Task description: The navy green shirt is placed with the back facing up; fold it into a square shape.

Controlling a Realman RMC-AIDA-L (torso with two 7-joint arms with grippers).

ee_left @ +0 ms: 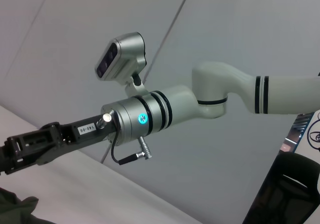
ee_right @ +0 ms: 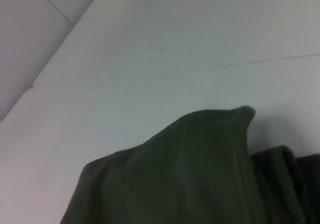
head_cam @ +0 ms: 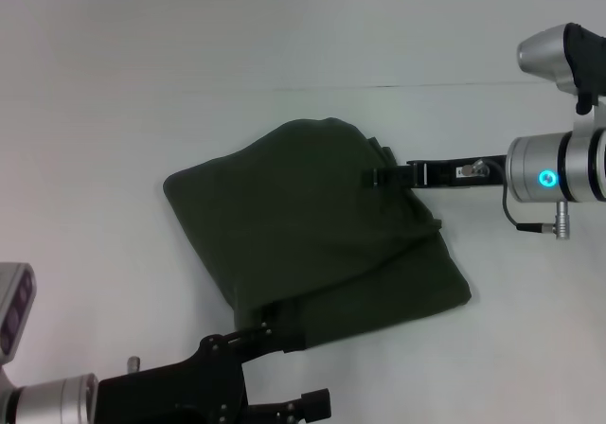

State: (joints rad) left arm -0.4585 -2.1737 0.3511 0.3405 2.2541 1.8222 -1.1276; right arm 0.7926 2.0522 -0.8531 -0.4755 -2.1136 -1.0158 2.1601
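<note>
A label on the right gripper (head_cam: 376,175) reads "140-06"; both it and the left gripper (head_cam: 270,326) are clenched on opposite edges of the navy green shirt (head_cam: 312,235), folded on the white table (head_cam: 142,93).

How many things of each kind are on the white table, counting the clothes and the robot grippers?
Shirts: 1, the navy green shirt, partly folded.
Grippers: 2, the left gripper at the shirt's near edge and the right gripper at its far right side.
Total: 3
</note>
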